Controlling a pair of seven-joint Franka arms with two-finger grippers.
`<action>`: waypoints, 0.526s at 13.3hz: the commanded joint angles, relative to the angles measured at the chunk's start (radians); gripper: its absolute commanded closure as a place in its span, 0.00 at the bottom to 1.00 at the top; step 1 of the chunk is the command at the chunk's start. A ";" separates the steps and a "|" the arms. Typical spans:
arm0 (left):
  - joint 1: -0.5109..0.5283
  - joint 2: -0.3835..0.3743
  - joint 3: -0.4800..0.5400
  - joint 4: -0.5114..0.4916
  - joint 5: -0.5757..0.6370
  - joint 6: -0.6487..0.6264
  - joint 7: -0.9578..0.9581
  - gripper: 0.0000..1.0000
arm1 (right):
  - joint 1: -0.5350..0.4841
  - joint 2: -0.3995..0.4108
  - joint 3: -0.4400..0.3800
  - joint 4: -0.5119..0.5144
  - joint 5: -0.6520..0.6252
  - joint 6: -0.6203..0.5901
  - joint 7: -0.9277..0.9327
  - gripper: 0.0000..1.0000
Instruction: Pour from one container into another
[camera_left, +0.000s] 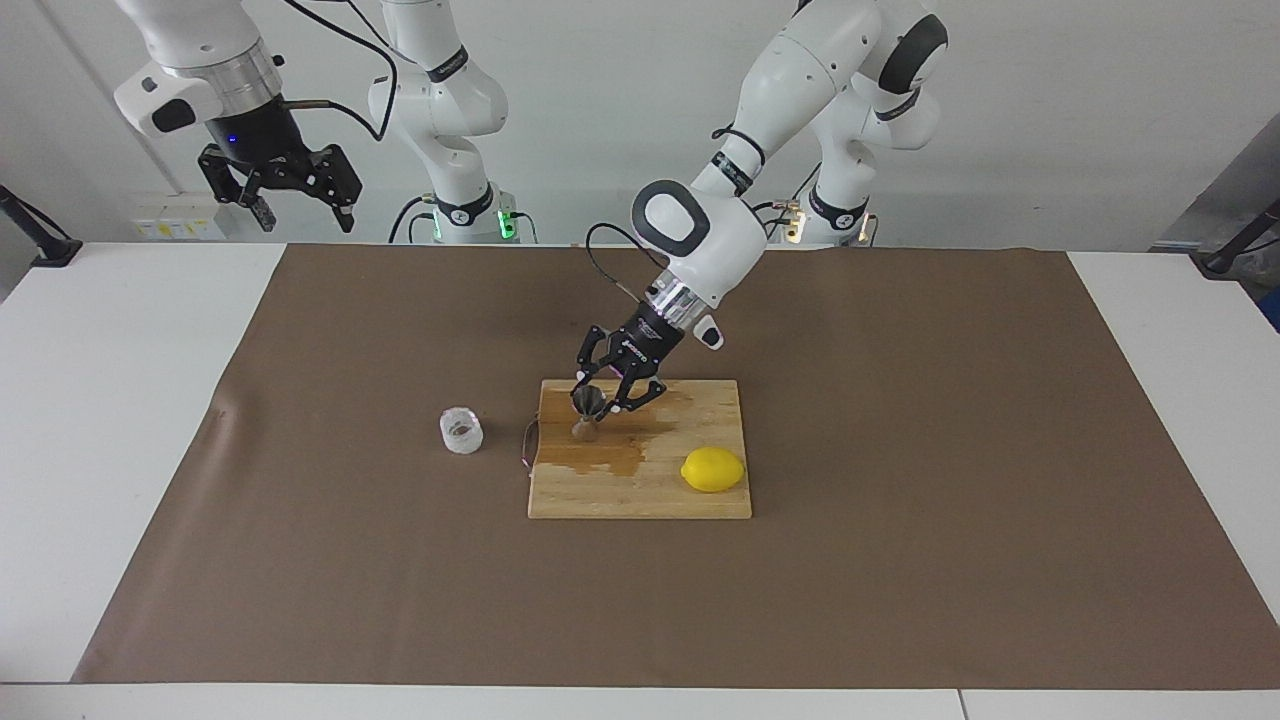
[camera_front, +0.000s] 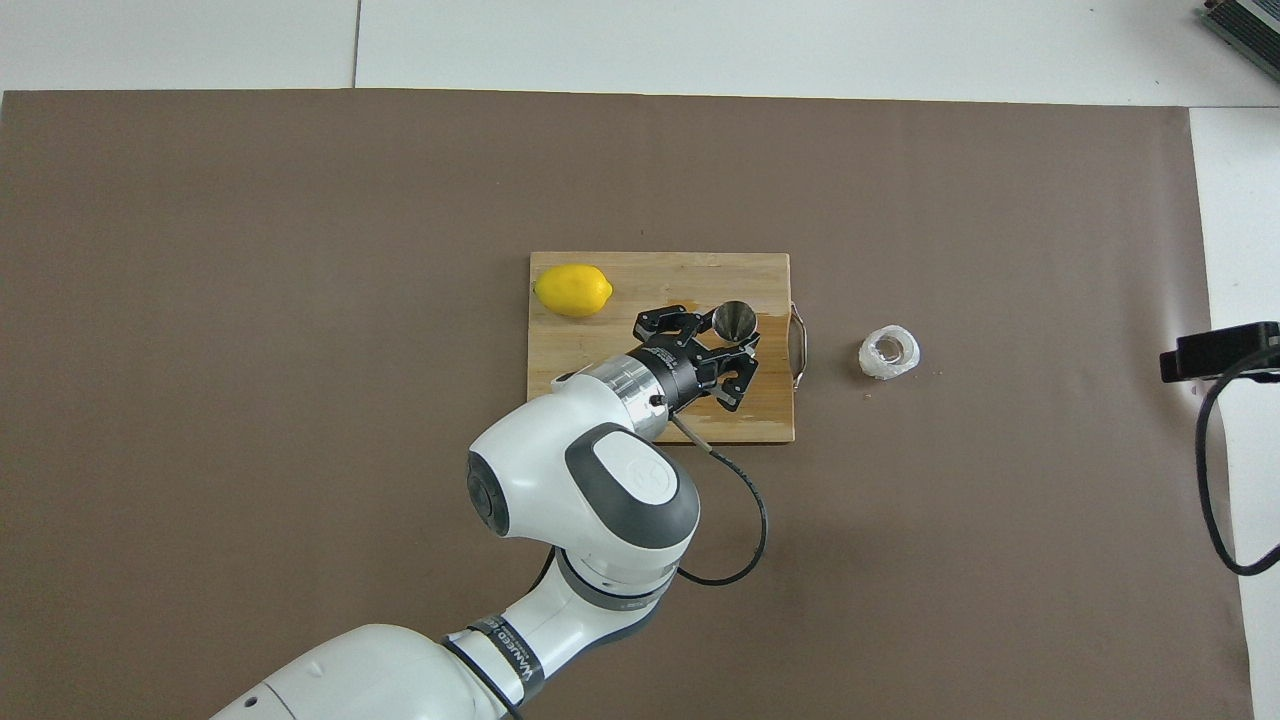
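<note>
The grey metal jigger (camera_left: 588, 405) is held upright just above the wooden cutting board (camera_left: 650, 495), at the board's end toward the right arm. It also shows in the overhead view (camera_front: 733, 318). My left gripper (camera_left: 600, 397) is tilted down at the jigger, gripping it, with a finger on either side of its upper cone. The gripper also shows in the overhead view (camera_front: 728, 334). The clear round cup (camera_left: 461, 430) stands on the brown mat beside the board, toward the right arm's end (camera_front: 889, 352). My right gripper (camera_left: 300, 200) waits open, high above the table's corner.
A yellow lemon (camera_left: 713, 469) lies on the board's end toward the left arm, also in the overhead view (camera_front: 573, 290). A dark wet patch (camera_left: 610, 455) spreads on the board under the jigger. The board (camera_front: 660, 270) has a metal handle (camera_front: 799, 345) facing the cup.
</note>
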 joint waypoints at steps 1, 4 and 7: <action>-0.022 0.021 0.004 0.031 0.000 0.043 0.004 0.93 | -0.008 -0.010 0.003 -0.006 0.002 -0.010 0.007 0.00; -0.025 0.023 0.004 0.025 0.002 0.047 0.004 0.77 | -0.008 -0.010 0.003 -0.006 0.002 -0.010 0.007 0.00; -0.025 0.023 0.002 0.022 0.002 0.047 0.004 0.47 | -0.008 -0.010 0.003 -0.006 0.002 -0.010 0.007 0.00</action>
